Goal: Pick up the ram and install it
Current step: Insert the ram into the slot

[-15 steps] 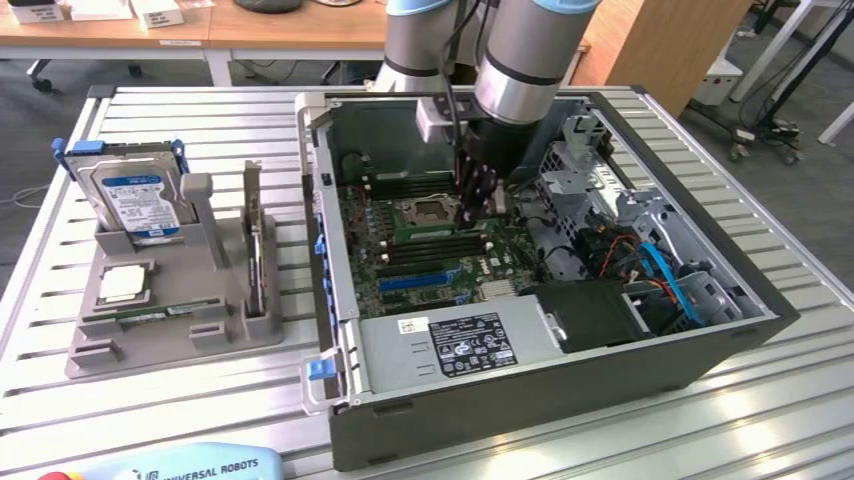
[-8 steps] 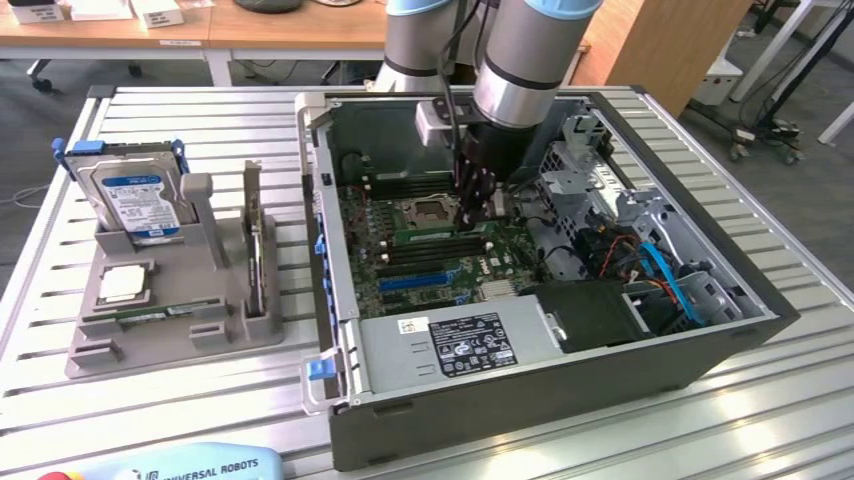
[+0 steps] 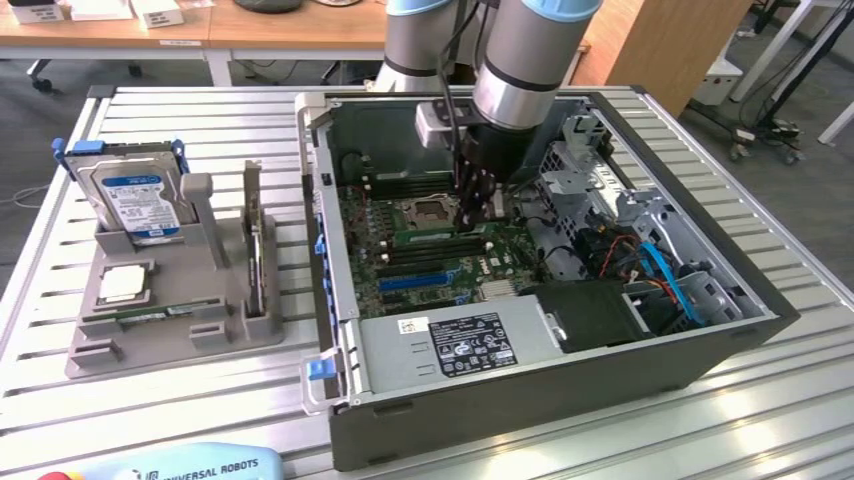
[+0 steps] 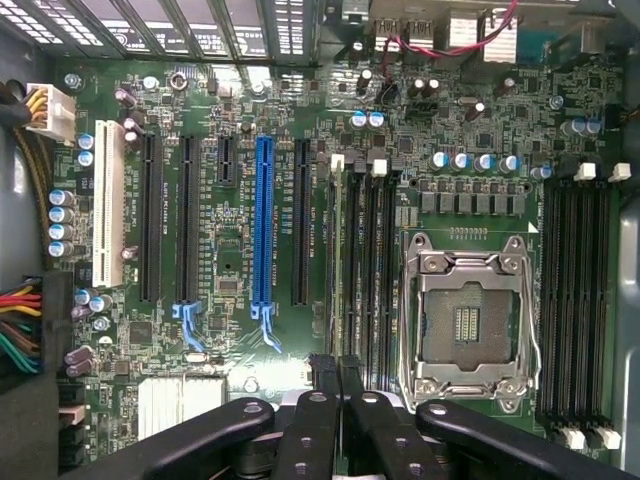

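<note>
Wrist view is showing the black claw point(image 4: 336, 366) pinching shut above long black memory slots point(image 4: 372, 270); exterior view is showing a blue-labelled silver hard drive point(image 3: 130, 195).

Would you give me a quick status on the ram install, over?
Gripper shut on the ram. Ram edge-on at the memory slots, seating unclear. Nothing in the way.

ram point(image 4: 335, 262): thin green stick, edge-on, standing upright, in line with memory slot farthest from CPU socket point(image 4: 466, 325), parallel to empty black slots point(image 4: 372, 262) beside it. One end at closed gripper point(image 4: 336, 366) tips. Seating unclear.
</note>
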`<state>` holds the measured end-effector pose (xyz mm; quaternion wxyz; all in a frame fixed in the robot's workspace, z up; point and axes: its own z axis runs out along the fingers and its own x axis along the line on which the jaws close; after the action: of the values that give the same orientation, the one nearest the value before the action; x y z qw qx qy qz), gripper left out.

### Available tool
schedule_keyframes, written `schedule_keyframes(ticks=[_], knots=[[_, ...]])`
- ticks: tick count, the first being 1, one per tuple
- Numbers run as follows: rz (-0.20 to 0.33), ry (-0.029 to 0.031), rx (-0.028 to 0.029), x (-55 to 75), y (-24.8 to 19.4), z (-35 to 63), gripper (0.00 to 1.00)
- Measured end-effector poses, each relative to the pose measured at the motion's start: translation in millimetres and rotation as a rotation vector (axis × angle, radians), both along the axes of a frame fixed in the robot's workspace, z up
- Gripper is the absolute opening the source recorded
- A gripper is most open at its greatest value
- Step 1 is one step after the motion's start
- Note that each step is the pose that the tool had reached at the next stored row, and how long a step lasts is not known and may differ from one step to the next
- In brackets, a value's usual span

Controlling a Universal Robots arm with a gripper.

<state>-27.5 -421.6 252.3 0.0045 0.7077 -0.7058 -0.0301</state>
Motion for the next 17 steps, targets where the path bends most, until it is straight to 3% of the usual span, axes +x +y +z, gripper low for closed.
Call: schedule_keyframes(ticks=[17], knots=[[-0.001,0.0001,-0.0002,0.0,3.0,-2.0,0.12]])
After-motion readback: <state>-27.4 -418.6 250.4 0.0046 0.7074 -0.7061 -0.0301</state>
